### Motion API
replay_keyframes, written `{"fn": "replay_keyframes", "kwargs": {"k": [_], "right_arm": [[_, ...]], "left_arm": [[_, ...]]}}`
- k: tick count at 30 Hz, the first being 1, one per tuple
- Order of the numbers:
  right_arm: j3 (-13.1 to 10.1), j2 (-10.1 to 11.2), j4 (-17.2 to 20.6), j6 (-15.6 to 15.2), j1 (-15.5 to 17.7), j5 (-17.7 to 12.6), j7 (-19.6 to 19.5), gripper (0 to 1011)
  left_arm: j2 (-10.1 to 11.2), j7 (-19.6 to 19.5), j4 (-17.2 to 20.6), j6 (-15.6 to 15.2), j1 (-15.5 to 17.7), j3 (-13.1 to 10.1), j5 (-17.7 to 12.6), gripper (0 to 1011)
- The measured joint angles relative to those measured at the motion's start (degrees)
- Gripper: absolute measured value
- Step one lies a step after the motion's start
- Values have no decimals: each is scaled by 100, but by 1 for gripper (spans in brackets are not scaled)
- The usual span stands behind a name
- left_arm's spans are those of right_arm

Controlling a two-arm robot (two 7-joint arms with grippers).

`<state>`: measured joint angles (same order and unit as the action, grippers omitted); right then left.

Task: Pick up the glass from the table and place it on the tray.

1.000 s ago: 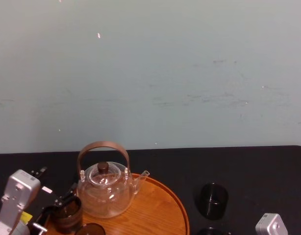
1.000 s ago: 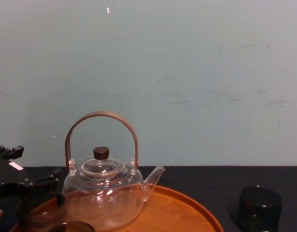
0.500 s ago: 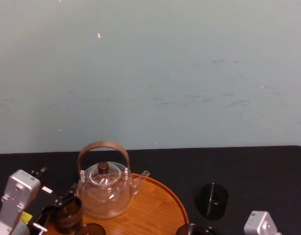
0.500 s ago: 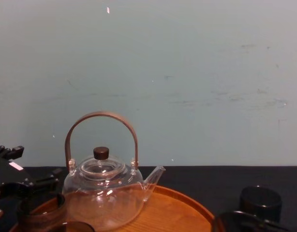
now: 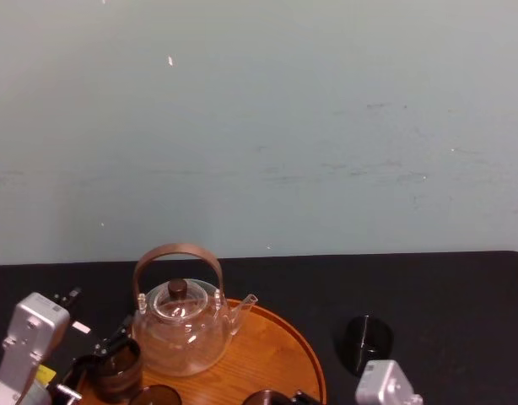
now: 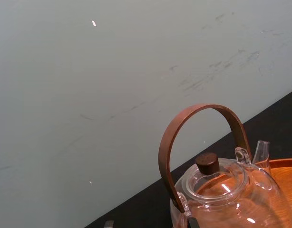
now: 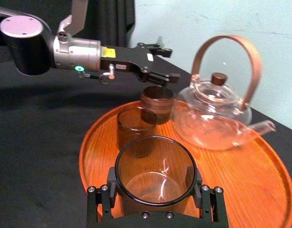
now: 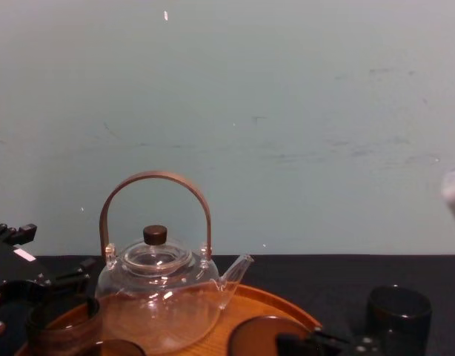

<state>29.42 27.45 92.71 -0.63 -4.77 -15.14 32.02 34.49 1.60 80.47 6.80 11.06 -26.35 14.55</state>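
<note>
1. The left claw [image 7: 165, 66] is hovering at the left edge of the tray [image 5: 280, 350], just over a brown tumbler [image 7: 157, 99] standing there. It is released.
2. A second tumbler [image 7: 135, 132] is standing on the tray between the two claws.
3. The teapot [image 5: 179, 331] is sitting on the tray, right of the left claw and beyond the right one.
4. The right claw [image 7: 154, 187] is grasping the glass [image 7: 155, 164] upright by its sides, over the tray's near part.
5. A dark tumbler [image 5: 367, 343] is standing on the counter [image 5: 445, 304], off the tray, beyond the right claw.
</note>
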Motion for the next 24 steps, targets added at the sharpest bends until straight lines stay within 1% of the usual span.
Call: {"fn": "replay_keyframes", "kwargs": {"k": [3,10,24], "right_arm": [[82,-56,-73,-7,-85,20,11,905],[271,-203,-382,-27,-342,41,63,905],[499,-424,-887,41,-675,49,142,905]], "left_arm": [[0,0,0,0,0,0,0,1001],[0,0,0,0,0,0,0,1001],[0,0,0,0,0,0,0,1001]]}}
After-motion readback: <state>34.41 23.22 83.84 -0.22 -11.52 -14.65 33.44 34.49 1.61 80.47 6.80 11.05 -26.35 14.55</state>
